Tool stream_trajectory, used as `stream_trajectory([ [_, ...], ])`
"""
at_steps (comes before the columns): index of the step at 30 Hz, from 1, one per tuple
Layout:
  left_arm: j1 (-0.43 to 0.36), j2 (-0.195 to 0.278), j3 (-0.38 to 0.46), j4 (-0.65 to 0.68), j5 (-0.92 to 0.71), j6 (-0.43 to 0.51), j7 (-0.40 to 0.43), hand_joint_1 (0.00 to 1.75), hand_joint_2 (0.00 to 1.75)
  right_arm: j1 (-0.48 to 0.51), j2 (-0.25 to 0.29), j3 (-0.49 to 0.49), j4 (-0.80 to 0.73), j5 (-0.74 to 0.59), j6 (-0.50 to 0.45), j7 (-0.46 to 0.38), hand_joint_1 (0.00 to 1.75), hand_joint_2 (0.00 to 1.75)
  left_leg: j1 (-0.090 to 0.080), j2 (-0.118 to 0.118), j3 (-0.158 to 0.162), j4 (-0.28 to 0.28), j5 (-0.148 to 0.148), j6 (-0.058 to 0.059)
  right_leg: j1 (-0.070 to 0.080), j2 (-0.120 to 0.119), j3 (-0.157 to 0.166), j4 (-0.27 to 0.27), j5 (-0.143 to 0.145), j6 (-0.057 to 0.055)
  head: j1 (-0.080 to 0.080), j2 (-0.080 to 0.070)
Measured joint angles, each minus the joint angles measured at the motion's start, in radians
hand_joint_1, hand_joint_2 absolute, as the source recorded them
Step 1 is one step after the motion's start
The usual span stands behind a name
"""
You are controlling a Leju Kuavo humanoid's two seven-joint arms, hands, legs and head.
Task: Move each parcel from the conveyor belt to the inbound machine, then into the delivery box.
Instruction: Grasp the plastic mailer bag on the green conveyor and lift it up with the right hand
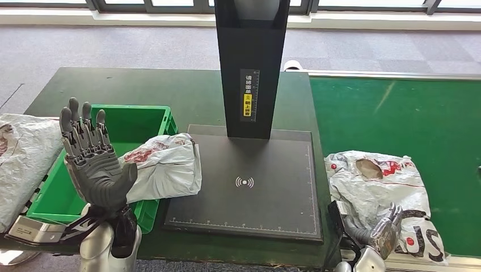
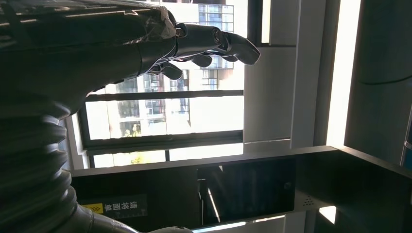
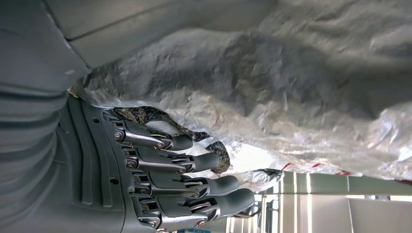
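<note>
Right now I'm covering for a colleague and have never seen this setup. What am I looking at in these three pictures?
A humanoid robot sorts parcels. The head view looks down from its body; the other two come from cameras at its wrists. The left hand is raised, fingers spread, holding nothing. The right hand reaches at a crinkled parcel on the green conveyor belt; whether it grips is unclear. The black scanner plate is the inbound machine. Another parcel lies half over the green delivery box.
</note>
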Motion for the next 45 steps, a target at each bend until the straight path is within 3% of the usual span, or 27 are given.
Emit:
stream_trajectory([
  [2, 0.007, 0.000, 0.002, -0.004, 0.000, -0.001, 0.000, 0.00, 1.75, -0.005, 0.000, 0.001, 0.008, 0.000, 0.016, 0.000, 1.68, 1.75, 0.000, 0.000, 0.000, 0.000, 0.000, 0.000, 0.000, 0.000, 0.000, 0.000, 0.000, 0.000, 0.000, 0.000],
  [3, 0.009, 0.000, 0.003, -0.005, -0.001, -0.002, 0.000, 0.00, 1.75, -0.008, 0.000, 0.001, 0.012, 0.000, 0.023, 0.001, 1.75, 1.75, 0.000, 0.000, 0.000, 0.000, 0.000, 0.000, 0.000, 0.000, 0.000, 0.000, 0.000, 0.000, 0.000, 0.000],
  [14, 0.023, 0.000, 0.016, -0.012, -0.020, -0.002, 0.000, 0.00, 1.75, -0.029, -0.005, 0.024, 0.048, 0.000, 0.053, 0.006, 1.75, 1.75, 0.000, 0.000, 0.000, 0.000, 0.000, 0.000, 0.000, 0.000, 0.000, 0.000, 0.000, 0.000, 0.000, 0.000],
  [19, 0.026, 0.000, 0.019, -0.010, -0.041, 0.007, 0.000, 0.00, 1.75, -0.023, -0.006, 0.026, 0.043, -0.006, -0.017, -0.024, 1.75, 1.75, 0.000, 0.000, 0.000, 0.000, 0.000, 0.000, 0.000, 0.000, 0.000, 0.000, 0.000, 0.000, 0.000, 0.000],
  [23, 0.030, 0.000, 0.020, -0.010, -0.042, 0.018, 0.000, 0.00, 1.75, 0.000, -0.005, 0.040, -0.018, -0.030, -0.117, -0.126, 1.75, 1.75, 0.000, 0.000, 0.000, 0.000, 0.000, 0.000, 0.000, 0.000, 0.000, 0.000, 0.000, 0.000, 0.000, 0.000],
  [29, 0.037, 0.000, 0.020, -0.007, -0.046, 0.027, 0.000, 0.00, 1.75, 0.032, 0.001, 0.059, -0.115, -0.077, -0.150, -0.214, 1.75, 1.75, 0.000, 0.000, 0.000, 0.000, 0.000, 0.000, 0.000, 0.000, 0.000, 0.000, 0.000, 0.000, 0.000, 0.000],
  [35, 0.041, 0.002, 0.006, 0.007, -0.062, 0.055, 0.000, 0.00, 1.75, 0.106, 0.064, 0.043, -0.397, -0.234, -0.169, -0.565, 1.75, 1.75, 0.000, 0.000, 0.000, 0.000, 0.000, 0.000, 0.000, 0.001, -0.001, 0.000, 0.000, 0.000, 0.000, 0.000],
  [43, 0.041, 0.002, -0.006, 0.021, -0.063, 0.062, 0.000, 0.00, 1.75, 0.141, 0.101, 0.019, -0.569, -0.271, -0.170, -0.608, 1.75, 1.75, 0.000, 0.001, 0.000, 0.000, 0.000, 0.000, 0.000, 0.001, -0.001, 0.000, 0.000, 0.000, 0.000, 0.000],
  [45, 0.040, 0.003, -0.009, 0.024, -0.063, 0.060, 0.000, 0.00, 1.75, 0.148, 0.105, 0.012, -0.607, -0.317, -0.170, -0.658, 1.75, 1.75, 0.000, 0.001, 0.000, 0.000, 0.000, 0.000, -0.001, 0.001, -0.001, 0.000, 0.000, 0.000, 0.000, 0.000],
])
